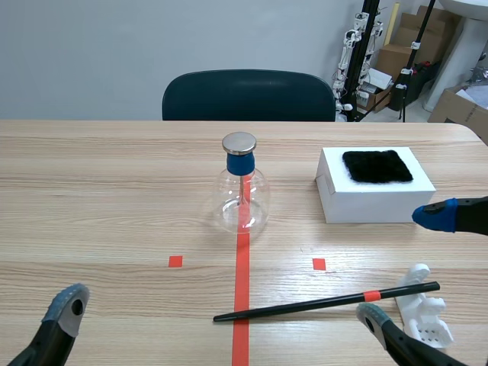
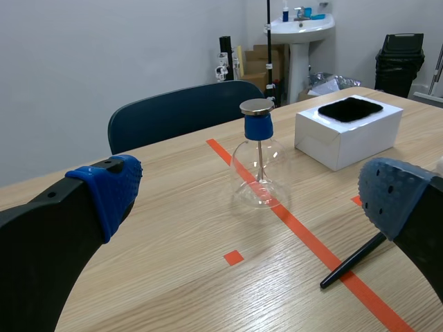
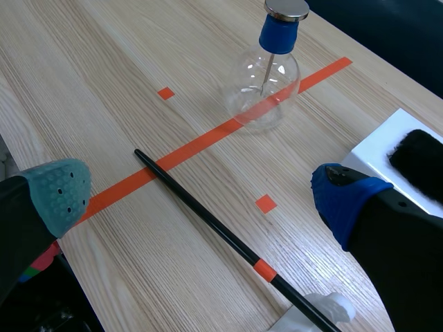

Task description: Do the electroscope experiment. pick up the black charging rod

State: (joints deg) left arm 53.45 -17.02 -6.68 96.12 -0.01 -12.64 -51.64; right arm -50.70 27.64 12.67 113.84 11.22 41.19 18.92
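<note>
The black charging rod [image 1: 305, 305] lies on the table near the front edge. It has an orange band [image 1: 371, 295], and that end rests on a white holder [image 1: 424, 311]. My right gripper [image 1: 404, 267] hangs open above that end. In the right wrist view the rod [image 3: 208, 216] runs across the gap between the fingers of the right gripper [image 3: 201, 197], below them and untouched. My left gripper [image 2: 252, 197] is open at the front left and holds nothing. The rod's bare tip [image 2: 342, 268] lies ahead of it, beside one finger.
A glass electroscope flask [image 1: 242, 194] with a blue collar and metal cap stands mid-table on the red tape line. A white box [image 1: 366, 204] topped with a black fur pad [image 1: 377, 165] sits to its right. A dark chair [image 1: 248, 95] stands behind the table.
</note>
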